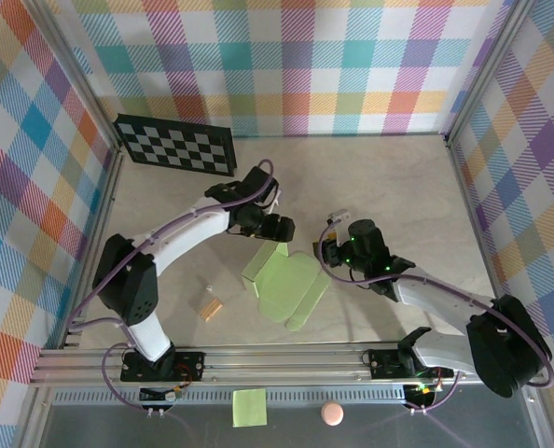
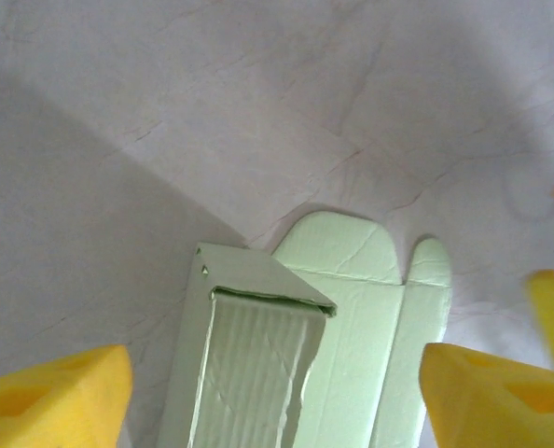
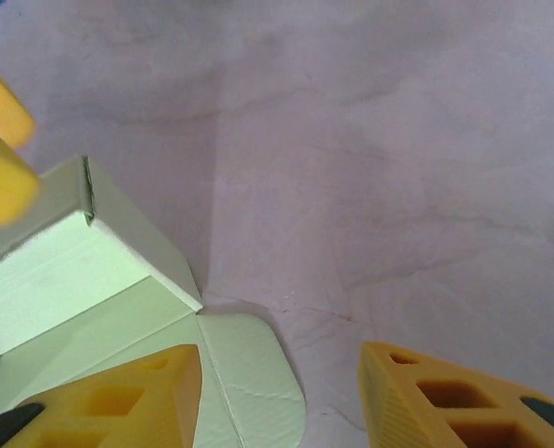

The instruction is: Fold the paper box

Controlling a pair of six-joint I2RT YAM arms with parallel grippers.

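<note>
Paper box (image 1: 286, 285) lies mid-desk (image 1: 389, 177): pale lime-green card, partly folded. Its far-left part stands up as a hollow sleeve; the rest lies flat w/ creased panels and rounded tabs. L end effector (image 1: 279, 231) hangs just over the box's far edge, arm reaching in from the left. R end effector (image 1: 331, 250) is just beside the box's right edge. L wrist cam: L end effector (image 2: 277, 401) released, jaws wide, yellow fingers (image 2: 58, 397) at both bottom corners. The paper box (image 2: 352, 308) lies below and btw them w/ a gap each side, nothing gripped. The sleeve's open end faces the cam, and two rounded tabs lie flat on the desk to its right in that view. R wrist cam: R end effector (image 3: 282, 397) also released, jaws apart, bare desk btw them. One of its fingers (image 3: 118, 401) overlaps a flat rounded flap of the paper box (image 3: 62, 280); can't tell if they touch. The raised sleeve wall stands at that view's left. Top cam, elsewhere: checkerboard (image 1: 174, 143) propped up at the desk's far-left, well apart from the box. Tan block (image 1: 210, 306) is near the box's left side, not touching. Sticky note (image 1: 249, 408) and pink ball (image 1: 331, 413) are on the grey strip in front of the arm bases.
</note>
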